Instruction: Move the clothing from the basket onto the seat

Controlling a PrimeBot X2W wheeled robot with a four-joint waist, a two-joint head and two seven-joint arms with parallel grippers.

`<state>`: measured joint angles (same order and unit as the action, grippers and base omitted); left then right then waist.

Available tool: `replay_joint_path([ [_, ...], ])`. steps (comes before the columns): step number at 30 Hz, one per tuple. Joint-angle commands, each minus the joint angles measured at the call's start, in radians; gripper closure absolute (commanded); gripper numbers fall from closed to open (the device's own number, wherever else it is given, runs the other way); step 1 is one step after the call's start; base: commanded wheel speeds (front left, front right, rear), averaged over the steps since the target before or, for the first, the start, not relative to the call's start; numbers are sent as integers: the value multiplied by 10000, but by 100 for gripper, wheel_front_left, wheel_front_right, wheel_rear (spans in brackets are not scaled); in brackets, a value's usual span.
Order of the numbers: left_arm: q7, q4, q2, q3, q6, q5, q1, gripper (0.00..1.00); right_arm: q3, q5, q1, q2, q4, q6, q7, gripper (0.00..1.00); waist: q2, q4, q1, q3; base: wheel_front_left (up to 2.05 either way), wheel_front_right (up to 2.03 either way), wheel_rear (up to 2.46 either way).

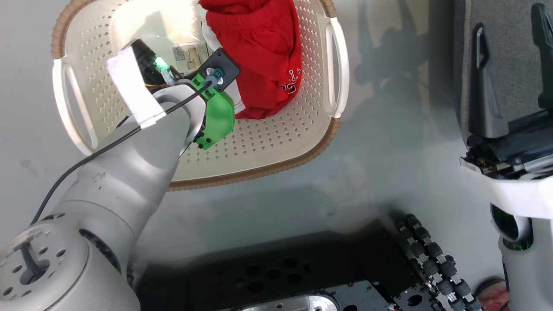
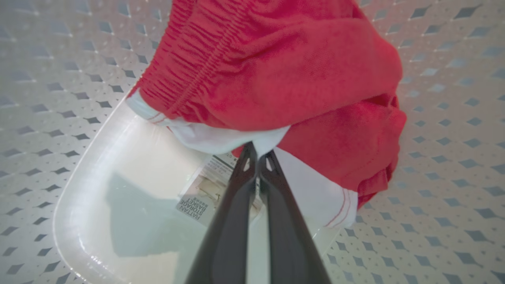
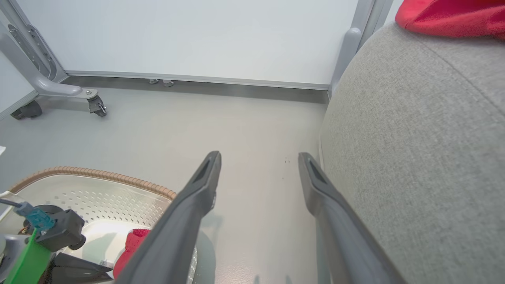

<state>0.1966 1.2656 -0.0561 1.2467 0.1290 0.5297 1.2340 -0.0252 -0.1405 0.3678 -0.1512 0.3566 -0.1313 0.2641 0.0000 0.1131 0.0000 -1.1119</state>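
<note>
clothing point(image 1: 259, 56): a red garment with white trim, bunched in the far half of the basket and resting on its bottom. Some lettering shows on a fold near the right wall, too crumpled to read.
left arm point(image 1: 129, 172): pale grey, with a green bracket and a black cable at the wrist. It slants down into the basket from the lower left.
left gripper point(image 2: 256, 156): inside the basket at the garment's left edge. The fingers are pressed together, with their tips pinching the white hem.
basket point(image 1: 281, 142): cream and perforated, with a brown woven rim and a white handle on each side. It stands on the floor.
sticker point(image 2: 205, 193): a printed label on the basket's bottom, under the left fingers and partly covered by the hem.
floor point(image 1: 380, 142): grey, bare between basket and seat.
right gripper point(image 3: 258, 157): fingers spread wide with nothing between them, above the floor just beside the seat.
seat point(image 3: 414, 157): a grey fabric cushion, to the right of the basket and apart from it.
second red garment point(image 3: 453, 15): lies on top of the seat; only its edge shows.
</note>
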Motion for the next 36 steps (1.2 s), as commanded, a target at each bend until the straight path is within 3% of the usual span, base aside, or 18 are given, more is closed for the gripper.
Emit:
replay_joint_path([
  [1,156,44,-127,-37,10,60,-175,100,14,-54,222,31,-53,10,6,0,0,-71,0,37,0,0,0],
  [10,700,-627,-572,-265,-543,9,-503,100,127,-56,679,327,-272,10,6,0,0,-389,0,305,0,0,0],
  [23,682,-4726,-2571,-1004,-1764,-598,-1988,100,-68,-138,662,704,-729,10,6,0,0,-370,0,1190,0,0,0],
  [28,379,-5524,-2884,-776,-1960,-845,-1842,100,-279,-222,784,773,-828,10,6,0,0,-155,0,1006,0,0,0],
  [30,157,-5641,-2845,-689,-1958,-857,-1720,83,-358,-237,794,786,-845,10,6,0,0,-73,0,912,0,0,0],
  [31,84,-5654,-2835,-655,-1982,-913,-1646,58,-383,-248,788,791,-865,10,6,0,0,-35,0,868,0,0,0],
  [32,-48,-5627,-2808,-605,-2011,-965,-1575,0,-399,-258,798,798,-874,10,6,0,0,12,0,822,0,0,0],
  [36,-506,-5323,-2744,-317,-1893,-1257,-1386,0,-408,-273,770,809,-889,10,6,0,0,123,0,720,0,0,0],
])
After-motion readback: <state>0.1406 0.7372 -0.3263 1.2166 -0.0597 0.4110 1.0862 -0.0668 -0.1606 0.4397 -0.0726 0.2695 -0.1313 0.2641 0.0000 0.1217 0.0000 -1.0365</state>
